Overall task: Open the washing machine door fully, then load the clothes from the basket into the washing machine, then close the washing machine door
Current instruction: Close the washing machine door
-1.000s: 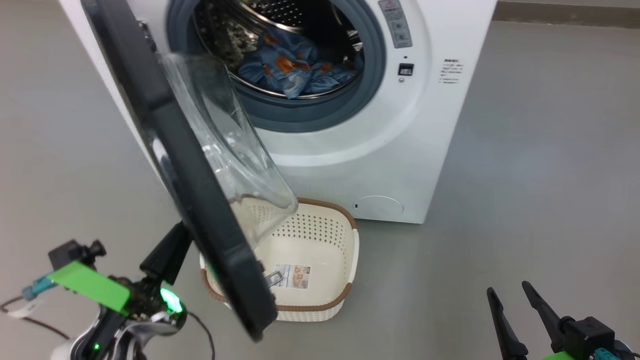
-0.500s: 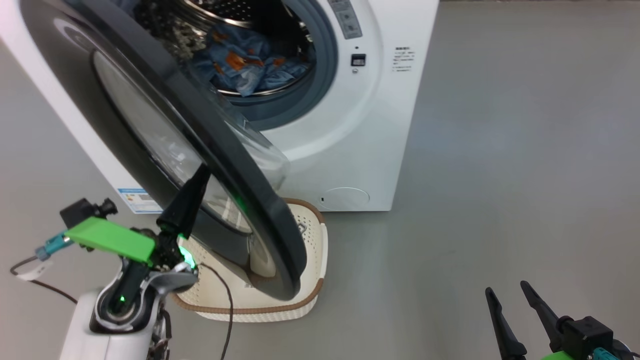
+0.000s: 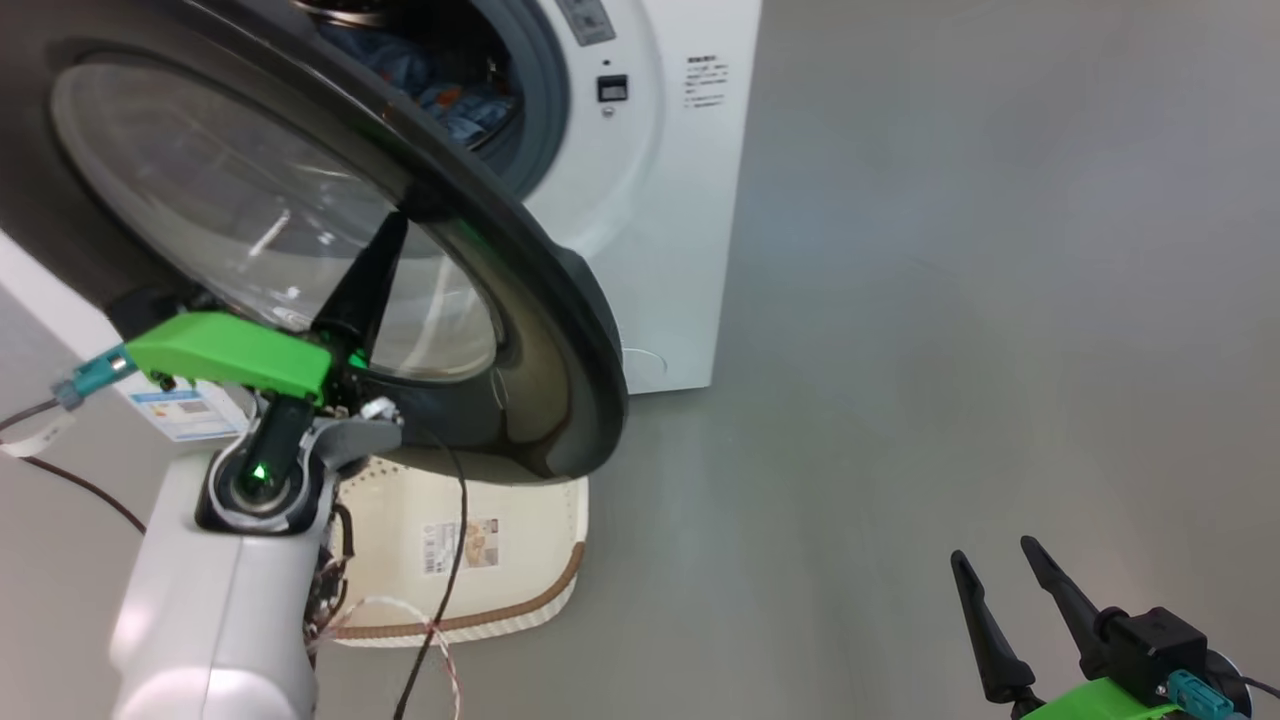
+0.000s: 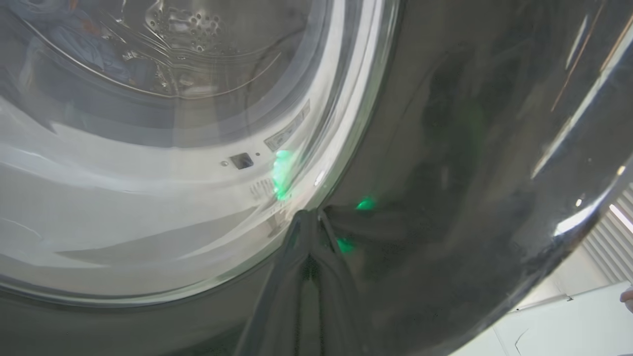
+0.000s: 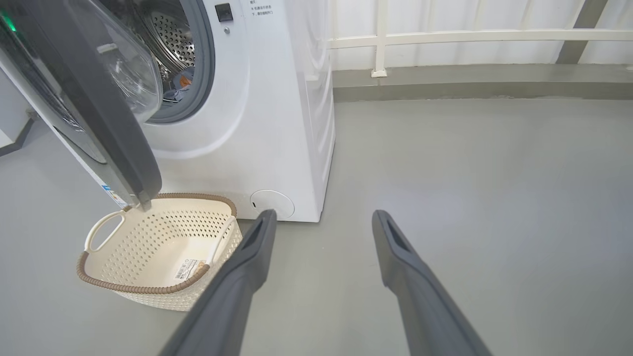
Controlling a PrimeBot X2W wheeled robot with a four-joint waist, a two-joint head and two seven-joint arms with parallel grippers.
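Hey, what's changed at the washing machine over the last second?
The large round glossy black door has swung toward closing, pushed by the shut left gripper on its outer face. The light blue printed clothes stay in the steel drum, the empty cream perforated basket stays on the floor, the right gripper stays open.

Head view: high, looking forward and down on the door [image 3: 560, 330], washer [image 3: 660, 200] and basket [image 3: 530, 520].
Left wrist view: hard against the door's outer face, looking along the left pincer [image 4: 309, 220] through the glass [image 4: 148, 198].
Right wrist view: low, well back, facing the washer front over the right pincer [image 5: 325, 217].
Shared: all 3 see the door; 2 see the basket.
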